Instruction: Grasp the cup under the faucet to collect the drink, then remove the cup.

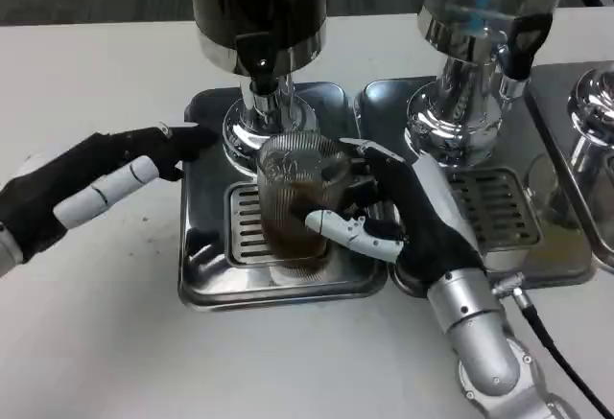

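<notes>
cup (297,203) ribbed, unlabelled, gripped by right hand (408,218); no writing legible.

A second dispenser (480,45) with a clear tank stands on its own steel tray (499,213)

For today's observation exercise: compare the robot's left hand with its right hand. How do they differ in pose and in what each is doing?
1. The right hand grips the ribbed glass cup; the left hand holds nothing.
2. The right hand is over the metal drip tray; the left hand lies mostly over the white table, its fingertips reaching the tray's edge.

Both have black-and-white fingers.
</notes>
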